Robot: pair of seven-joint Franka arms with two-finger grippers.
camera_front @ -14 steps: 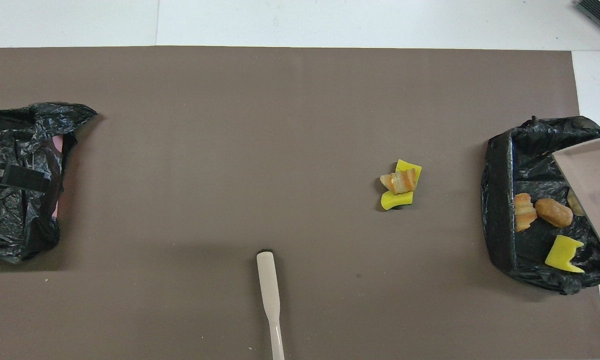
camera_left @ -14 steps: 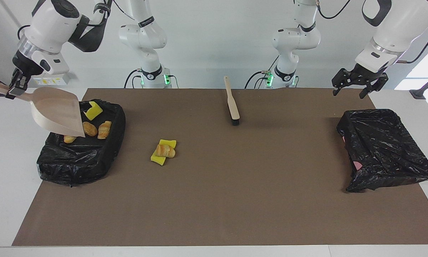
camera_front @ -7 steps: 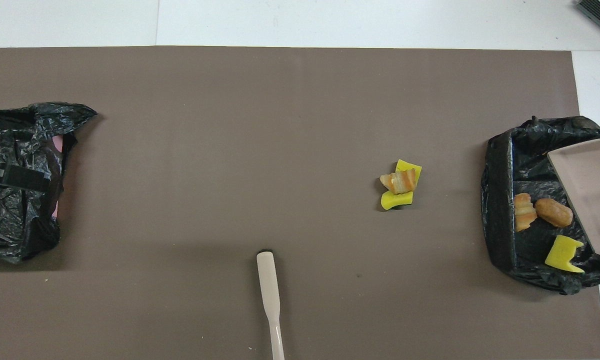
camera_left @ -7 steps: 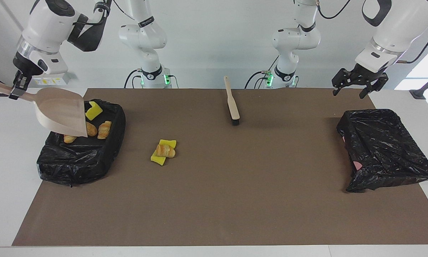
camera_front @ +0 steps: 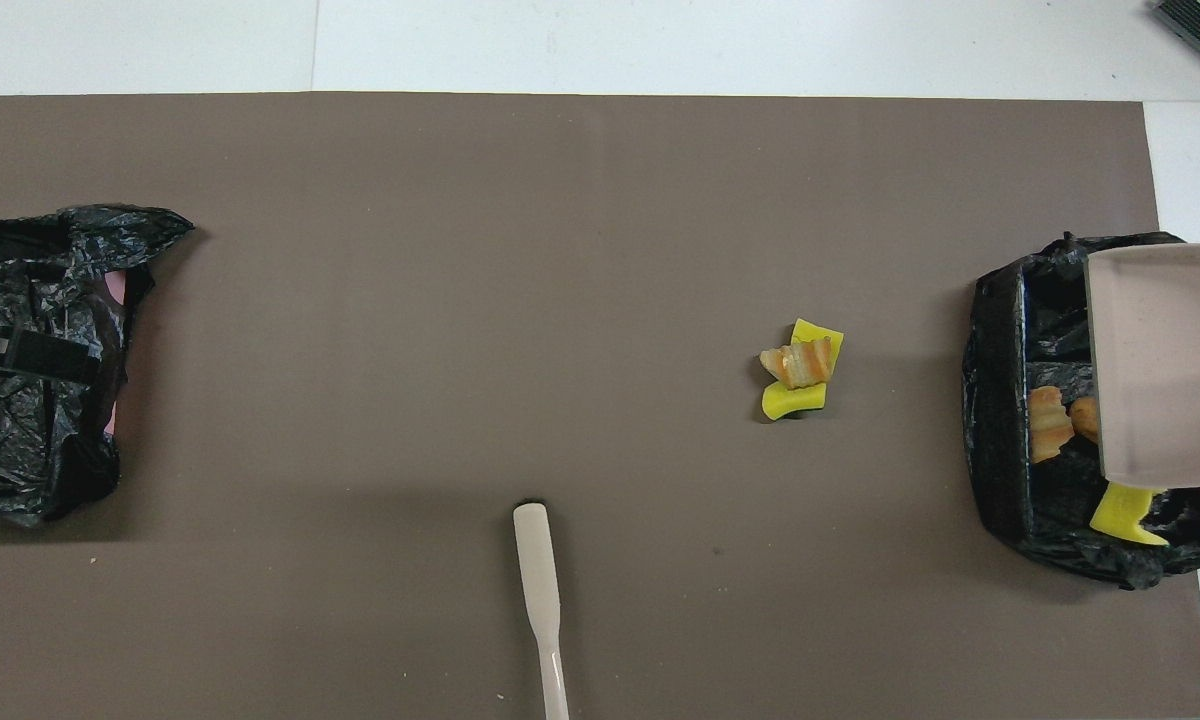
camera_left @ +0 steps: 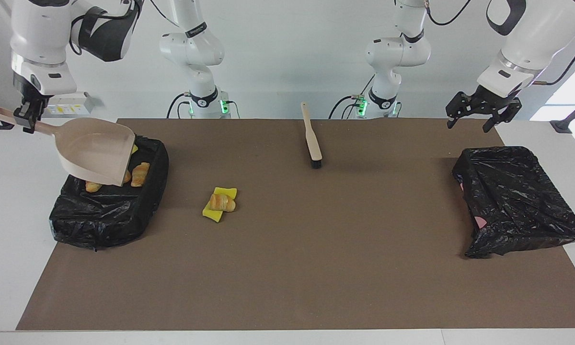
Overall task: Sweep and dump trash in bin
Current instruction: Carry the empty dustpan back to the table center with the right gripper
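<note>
My right gripper (camera_left: pixel 26 117) is shut on the handle of the beige dustpan (camera_left: pixel 96 151), held in the air over the black-bagged bin (camera_left: pixel 110 211) at the right arm's end of the table. In the overhead view the dustpan (camera_front: pixel 1160 360) covers much of the bin (camera_front: pixel 995 400). Trash lies in the bin: a croissant-like lump (camera_left: pixel 140 173), another lump (camera_left: pixel 93 186) and a yellow sponge bit (camera_front: pixel 1125 510). More trash (camera_left: pixel 219 203), a pastry lump on yellow sponge bits, lies on the brown mat beside the bin. My left gripper (camera_left: pixel 472 120) hangs open and empty at the left arm's end.
The beige brush (camera_left: pixel 311 136) lies on the mat close to the robots, midway between the arms. A second black-bagged bin (camera_left: pixel 512 201) stands at the left arm's end, under the waiting left gripper. The brown mat (camera_left: pixel 316 268) covers most of the table.
The right gripper has sunk slightly and swung the dustpan round a little, so it now covers more of the bin's trash. The left arm has not moved.
</note>
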